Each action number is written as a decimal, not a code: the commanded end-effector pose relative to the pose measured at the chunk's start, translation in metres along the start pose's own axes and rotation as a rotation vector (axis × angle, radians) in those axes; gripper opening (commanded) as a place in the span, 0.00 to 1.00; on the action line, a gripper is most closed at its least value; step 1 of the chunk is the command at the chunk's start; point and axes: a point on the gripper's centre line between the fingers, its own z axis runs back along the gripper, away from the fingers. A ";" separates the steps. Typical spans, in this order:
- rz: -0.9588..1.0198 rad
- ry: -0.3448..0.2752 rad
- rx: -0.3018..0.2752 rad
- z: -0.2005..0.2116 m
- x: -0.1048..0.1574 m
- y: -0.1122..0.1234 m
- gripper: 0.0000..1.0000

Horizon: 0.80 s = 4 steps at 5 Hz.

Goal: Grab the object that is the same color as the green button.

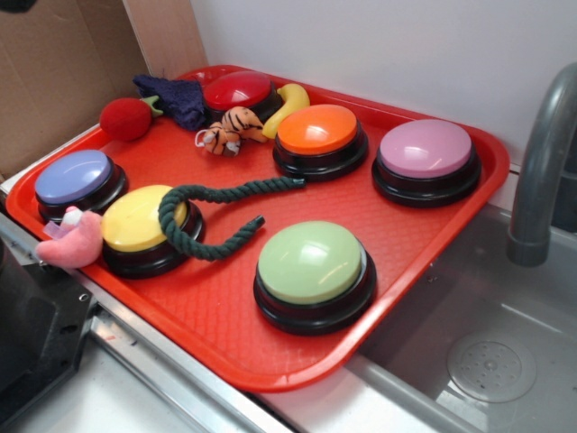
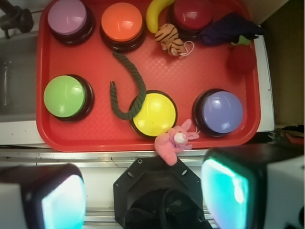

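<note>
Exterior: red tray (image 1: 424, 262); green button (image 1: 314, 271) near front; dark green rope (image 1: 212, 225) just left of it, looped over the yellow button (image 1: 135, 221), tail running toward the orange button (image 1: 317, 135). Gripper not visible.

Wrist: gripper (image 2: 143, 198) spread wide, empty — rope (image 2: 129, 93) lies ahead, long axis running away from the camera, hook end nearest, between green button (image 2: 66, 96) and yellow button (image 2: 155, 114).

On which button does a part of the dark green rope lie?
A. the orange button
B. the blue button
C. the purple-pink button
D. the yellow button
D: the loop of the dark green rope curves over the edge of the yellow button, while its two ends rest on the red tray.
</note>
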 end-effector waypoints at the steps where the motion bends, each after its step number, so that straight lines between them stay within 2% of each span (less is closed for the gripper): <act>1: 0.000 0.000 0.000 0.000 0.000 0.000 1.00; 2: -0.028 0.050 0.043 -0.025 0.015 0.002 1.00; 3: -0.041 0.069 0.016 -0.070 0.039 0.008 1.00; 4: -0.046 0.047 -0.015 -0.109 0.063 0.009 1.00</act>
